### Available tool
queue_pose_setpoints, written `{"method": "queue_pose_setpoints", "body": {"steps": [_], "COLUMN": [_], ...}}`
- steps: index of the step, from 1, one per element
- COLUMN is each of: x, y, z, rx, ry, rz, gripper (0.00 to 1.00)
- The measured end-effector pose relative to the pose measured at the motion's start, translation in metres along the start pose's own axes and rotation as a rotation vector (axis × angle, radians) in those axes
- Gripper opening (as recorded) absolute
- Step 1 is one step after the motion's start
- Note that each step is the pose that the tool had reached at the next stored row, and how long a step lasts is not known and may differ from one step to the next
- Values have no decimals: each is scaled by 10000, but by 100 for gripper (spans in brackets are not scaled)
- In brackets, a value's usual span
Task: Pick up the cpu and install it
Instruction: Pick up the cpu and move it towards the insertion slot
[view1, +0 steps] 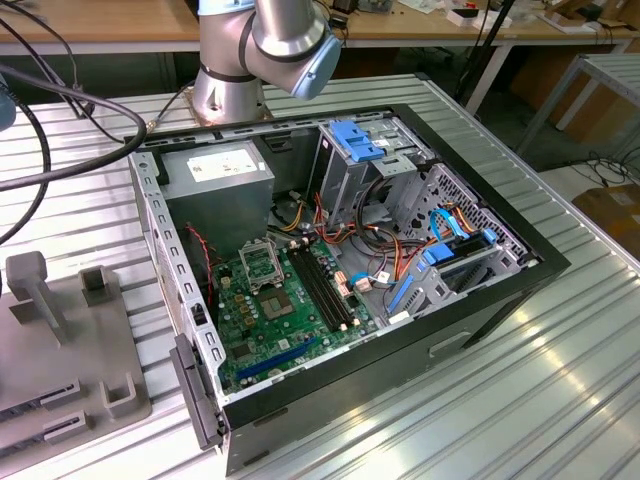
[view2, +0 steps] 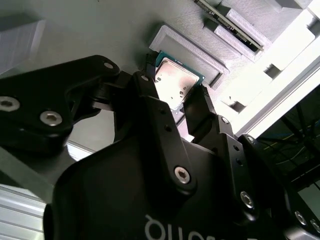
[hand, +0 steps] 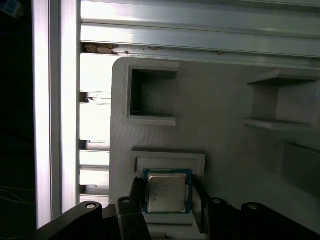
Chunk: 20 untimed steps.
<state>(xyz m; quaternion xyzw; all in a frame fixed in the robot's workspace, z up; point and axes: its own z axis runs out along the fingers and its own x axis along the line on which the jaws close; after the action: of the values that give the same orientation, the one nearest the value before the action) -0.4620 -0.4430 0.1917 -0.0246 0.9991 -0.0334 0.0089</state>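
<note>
The cpu, a small square chip with a dull silver top and a green rim, lies in a shallow raised holder on the grey printed tray. My gripper stands over it, one black finger at each side of the chip, not yet shut on it. In the second wrist view the cpu sits between the same fingers of the gripper. The exterior view shows the open computer case with the green board and its square socket frame.
The grey tray lies at the exterior view's left, beside the case, with raised posts and pockets. The arm's base stands behind the case. Black cables run over the ribbed metal table. Drive cages and wire bundles crowd the case's right half.
</note>
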Motion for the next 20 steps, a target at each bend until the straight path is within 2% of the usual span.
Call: {"method": "queue_pose_setpoints", "body": {"steps": [1, 15, 20], "x": [0, 0, 0], "y": [0, 0, -3], "z": [0, -1, -36], "rx": [0, 4, 4], "ry": [0, -2, 1], "rz": [0, 0, 0], "gripper": [50, 47, 47]}}
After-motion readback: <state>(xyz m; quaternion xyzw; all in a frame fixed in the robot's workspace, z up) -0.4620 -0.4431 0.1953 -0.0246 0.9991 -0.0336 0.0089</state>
